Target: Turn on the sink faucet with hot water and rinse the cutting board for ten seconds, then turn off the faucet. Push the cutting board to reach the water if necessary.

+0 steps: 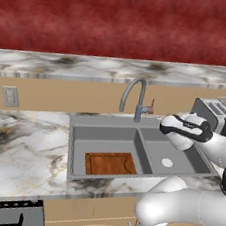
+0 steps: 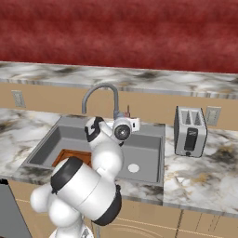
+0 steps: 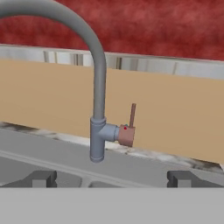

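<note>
The grey gooseneck sink faucet (image 3: 98, 127) stands straight ahead of my gripper (image 3: 113, 179), whose two dark fingertips are spread wide with nothing between them. The faucet's reddish lever handle (image 3: 130, 124) points upright on its right side, a short way beyond the fingertips. No water runs from the spout (image 1: 122, 103). The reddish-brown cutting board (image 1: 109, 163) lies flat at the front of the left basin of the sink (image 1: 99, 121). In the right base view my arm hides part of the board (image 2: 69, 155), and my hand hovers over the right basin close to the faucet (image 2: 114, 100).
A silver toaster (image 1: 215, 116) stands on the marble counter right of the sink. Wall outlets (image 1: 10, 96) sit on the tan backsplash. The right basin has a round pale drain (image 1: 167, 162). A dark stove edge (image 1: 6, 214) shows at lower left.
</note>
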Robot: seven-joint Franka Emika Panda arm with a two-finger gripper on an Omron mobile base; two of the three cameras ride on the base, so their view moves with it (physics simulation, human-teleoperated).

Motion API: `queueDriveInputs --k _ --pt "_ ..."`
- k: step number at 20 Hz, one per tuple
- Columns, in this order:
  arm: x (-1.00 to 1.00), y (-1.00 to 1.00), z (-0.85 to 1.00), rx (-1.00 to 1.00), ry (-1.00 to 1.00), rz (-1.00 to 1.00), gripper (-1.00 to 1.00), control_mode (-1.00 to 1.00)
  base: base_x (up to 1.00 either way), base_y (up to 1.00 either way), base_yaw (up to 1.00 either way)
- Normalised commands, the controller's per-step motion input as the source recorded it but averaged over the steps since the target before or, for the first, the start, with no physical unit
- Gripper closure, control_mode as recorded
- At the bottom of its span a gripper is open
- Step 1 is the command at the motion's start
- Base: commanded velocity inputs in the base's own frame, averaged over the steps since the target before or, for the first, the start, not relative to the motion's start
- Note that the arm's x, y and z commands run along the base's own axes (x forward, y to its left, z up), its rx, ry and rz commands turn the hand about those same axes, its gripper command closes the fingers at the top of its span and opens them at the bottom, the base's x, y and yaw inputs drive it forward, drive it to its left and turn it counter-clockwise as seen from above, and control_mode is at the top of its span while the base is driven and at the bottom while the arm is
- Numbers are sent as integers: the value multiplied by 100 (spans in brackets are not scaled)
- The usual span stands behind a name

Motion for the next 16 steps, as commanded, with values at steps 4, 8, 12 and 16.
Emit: queueDriveInputs --k 4,8,12,16 --pt "16 8 0 0 0 0 -100 -100 0 0 0" --pt "1 4 0 0 0 0 -100 -100 0 0 0" --pt "6 0 0 0 0 0 -100 -100 0 0 0" --pt "11 0 0 0 0 0 -100 -100 0 0 0"
